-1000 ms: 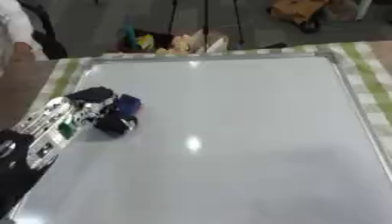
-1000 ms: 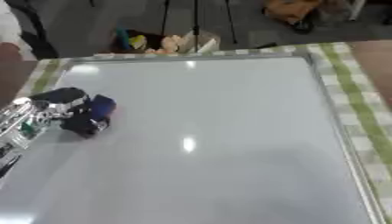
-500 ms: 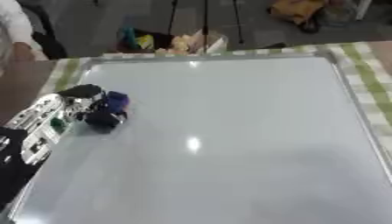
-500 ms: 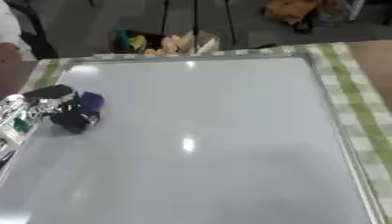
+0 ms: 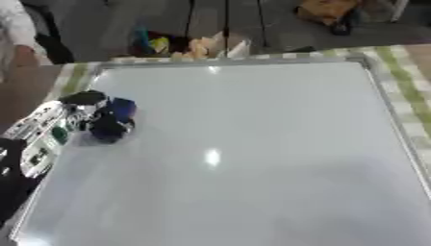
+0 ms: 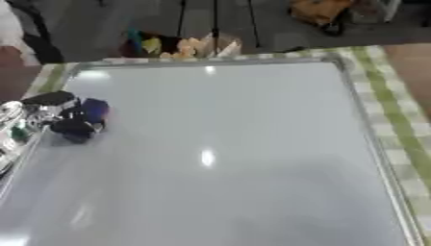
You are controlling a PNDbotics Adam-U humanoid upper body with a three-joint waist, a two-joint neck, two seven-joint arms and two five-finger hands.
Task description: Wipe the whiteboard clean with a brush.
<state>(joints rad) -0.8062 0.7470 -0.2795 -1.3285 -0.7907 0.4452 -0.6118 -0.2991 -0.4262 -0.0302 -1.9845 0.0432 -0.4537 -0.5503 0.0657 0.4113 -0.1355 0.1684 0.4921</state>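
Blue brush (image 5: 118,113) in left hand (image 5: 74,116) fingers on unmarked whiteboard (image 5: 252,144).

Dark floor (image 5: 101,19), green checked tablecloth (image 5: 412,91), perhaps tripod legs (image 5: 192,19)

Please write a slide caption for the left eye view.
Left hand holds dark blue brush on grey metal-framed whiteboard.

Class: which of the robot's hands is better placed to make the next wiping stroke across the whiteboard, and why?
The left. The left hand is curled round the blue brush, on the whiteboard near its left edge. The right hand shows in neither view.
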